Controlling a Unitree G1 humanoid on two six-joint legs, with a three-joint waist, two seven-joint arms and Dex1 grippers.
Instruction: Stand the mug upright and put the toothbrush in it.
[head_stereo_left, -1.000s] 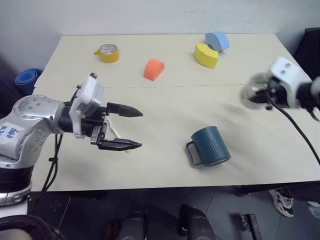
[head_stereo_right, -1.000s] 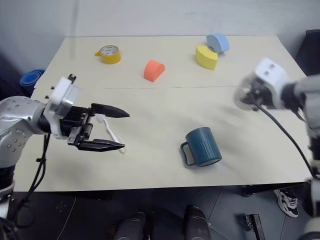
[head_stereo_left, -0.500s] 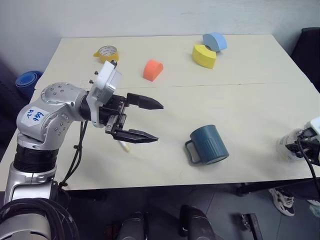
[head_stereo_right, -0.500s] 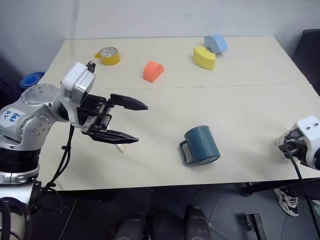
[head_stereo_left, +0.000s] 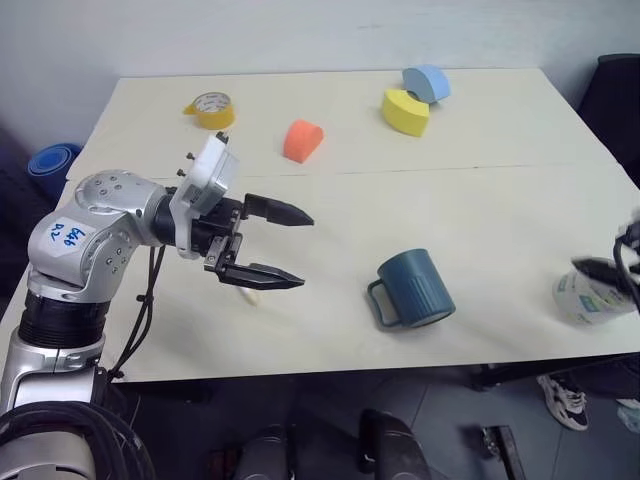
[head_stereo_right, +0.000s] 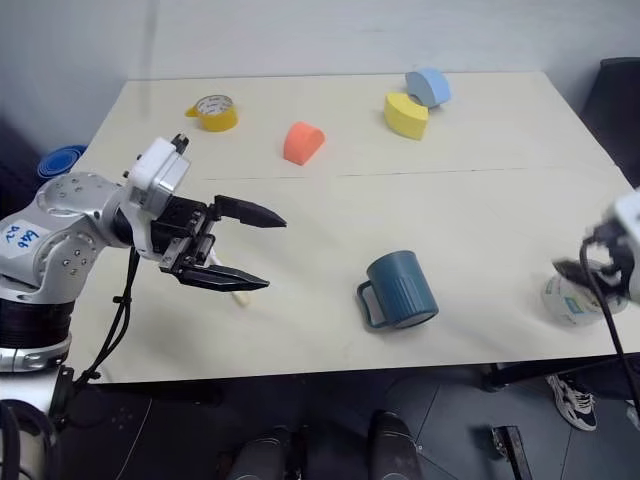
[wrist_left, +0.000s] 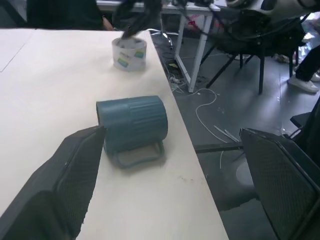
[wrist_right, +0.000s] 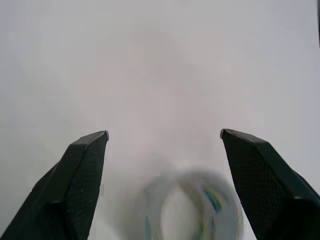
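The mug (head_stereo_left: 415, 289) lies on its side near the table's (head_stereo_left: 500, 130) front edge, right of the wide-open, empty left gripper (head_stereo_left: 287, 247), the nearer one.

I see the toothbrush (head_stereo_right: 238, 296) mostly hidden under left gripper (head_stereo_right: 258, 251); right gripper (head_stereo_left: 612, 272) cut by edge, tape roll (wrist_right: 192, 212) blurred.

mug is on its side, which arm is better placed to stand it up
Probably the right, as the mug lies in the table's right half. The left gripper hangs open over the table, aimed toward the mug, which lies on its side in plain sight between its fingers in the left wrist view. The right gripper is open at the table's right edge, over the clear tape roll.
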